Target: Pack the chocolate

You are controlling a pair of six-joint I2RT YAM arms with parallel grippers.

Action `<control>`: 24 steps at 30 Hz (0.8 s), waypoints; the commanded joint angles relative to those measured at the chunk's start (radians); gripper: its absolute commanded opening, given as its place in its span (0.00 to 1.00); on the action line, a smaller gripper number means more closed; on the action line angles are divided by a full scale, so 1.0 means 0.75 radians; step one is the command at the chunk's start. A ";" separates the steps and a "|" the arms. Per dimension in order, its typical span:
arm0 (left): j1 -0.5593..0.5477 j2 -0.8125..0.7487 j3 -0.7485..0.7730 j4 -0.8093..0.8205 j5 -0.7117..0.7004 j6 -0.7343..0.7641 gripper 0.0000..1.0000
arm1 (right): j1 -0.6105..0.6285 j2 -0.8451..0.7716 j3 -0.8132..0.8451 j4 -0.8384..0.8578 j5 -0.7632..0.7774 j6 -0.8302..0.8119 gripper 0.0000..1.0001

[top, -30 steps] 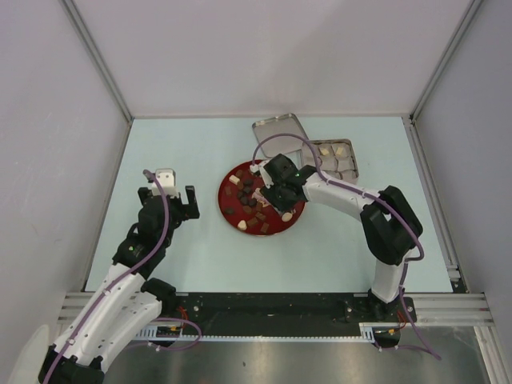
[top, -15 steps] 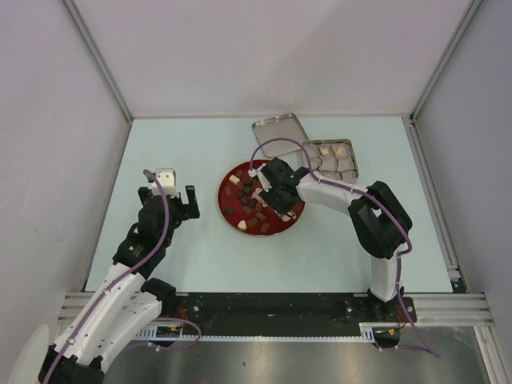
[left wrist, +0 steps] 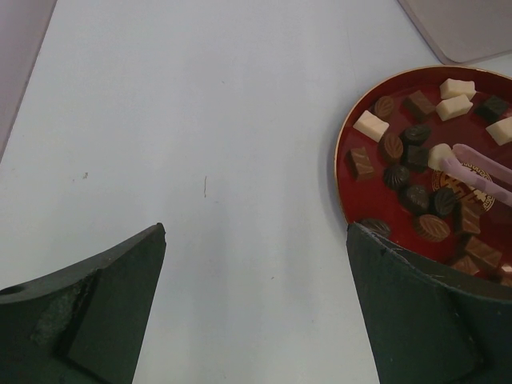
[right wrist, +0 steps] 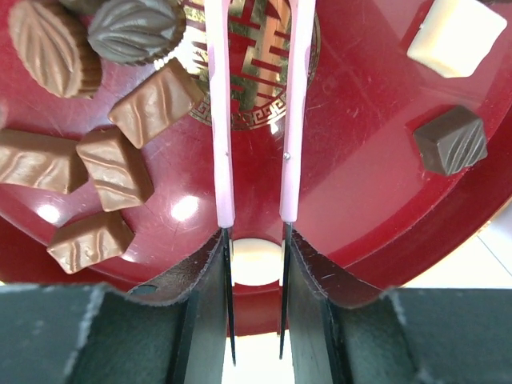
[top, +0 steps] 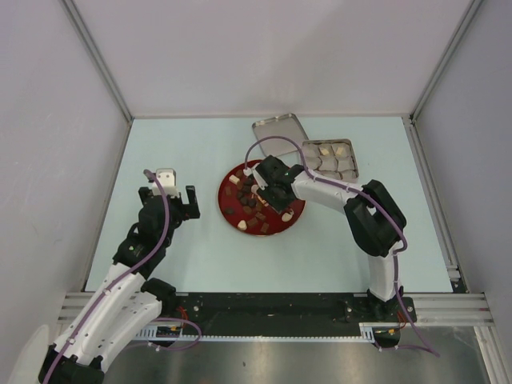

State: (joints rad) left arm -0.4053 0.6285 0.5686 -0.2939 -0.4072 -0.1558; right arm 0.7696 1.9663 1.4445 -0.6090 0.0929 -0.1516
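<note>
right fingers [right wrist: 200, 320] clamping thin pink tongs [right wrist: 220, 120], shifted left over round red plate [right wrist: 360, 200] of assorted chocolates [right wrist: 120, 168], left fingers [left wrist: 96, 320] still wide, pale blue bench [top: 184, 144], grey walls [top: 264, 56]

plate [right wrist: 368, 208]: glossy | tongs [right wrist: 298, 120]: smooth plastic | tin lid [top: 278, 130]: dull metal | chocolate [right wrist: 132, 32]: ribbed

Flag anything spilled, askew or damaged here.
No spill that I can see: the chocolates sit on the plate or in the tin. The lid lies angled beside the tin. The left end effector has a scuffed grey patch on one finger.
</note>
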 commanded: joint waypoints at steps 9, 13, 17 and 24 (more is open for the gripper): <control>0.005 -0.008 -0.007 0.056 0.021 0.022 1.00 | -0.003 -0.069 0.046 -0.057 0.058 -0.023 0.06; 0.005 -0.012 -0.007 0.056 0.021 0.020 1.00 | -0.010 -0.096 0.038 -0.102 0.044 -0.035 0.06; 0.005 -0.014 -0.007 0.061 0.023 0.024 1.00 | -0.012 -0.104 0.025 -0.149 0.032 -0.045 0.06; 0.003 -0.016 -0.010 0.063 0.028 0.024 1.00 | -0.012 -0.092 0.015 -0.131 0.009 -0.049 0.26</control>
State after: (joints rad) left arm -0.4053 0.6273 0.5682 -0.2935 -0.4038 -0.1551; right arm 0.7635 1.9316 1.4441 -0.7097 0.1146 -0.1635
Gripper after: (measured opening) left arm 0.996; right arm 0.267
